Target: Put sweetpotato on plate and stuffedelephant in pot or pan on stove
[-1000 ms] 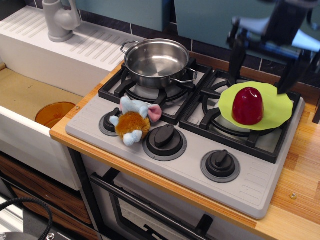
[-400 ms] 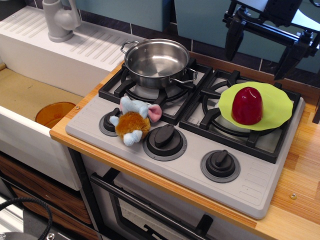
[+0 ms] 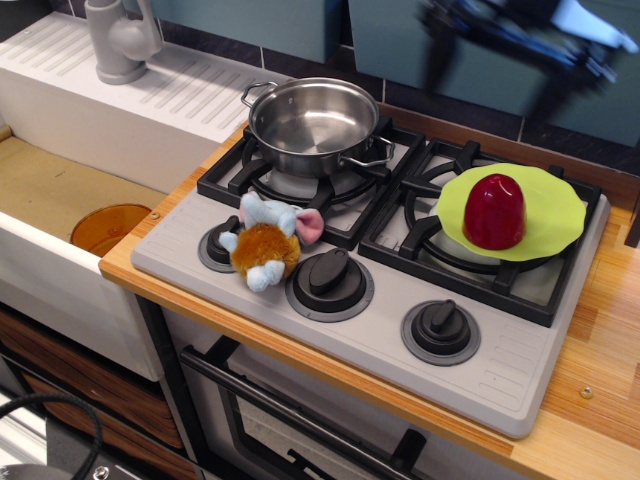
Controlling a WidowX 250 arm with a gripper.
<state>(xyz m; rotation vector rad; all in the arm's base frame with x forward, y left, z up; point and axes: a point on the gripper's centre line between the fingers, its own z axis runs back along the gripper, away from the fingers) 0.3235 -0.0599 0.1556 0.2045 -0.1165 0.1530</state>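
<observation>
The dark-red sweetpotato (image 3: 494,210) stands on the lime-green plate (image 3: 553,217), which lies on the back right burner of the stove (image 3: 360,335). The stuffedelephant (image 3: 265,245) lies on the stove's front left, over a knob. The steel pot (image 3: 313,125) sits empty on the back left burner. My gripper (image 3: 488,88) is a motion-blurred shape high at the top right, above and behind the plate. Its jaws are spread wide and hold nothing.
An orange bowl (image 3: 108,228) lies in the sink at the left, with a grey faucet (image 3: 120,40) behind it. Black knobs (image 3: 440,330) line the stove front. A wooden counter (image 3: 605,340) runs along the right.
My gripper has risen away from the plate and shifted left, now blurred with motion. The sweetpotato, plate, elephant and pot have not moved.
</observation>
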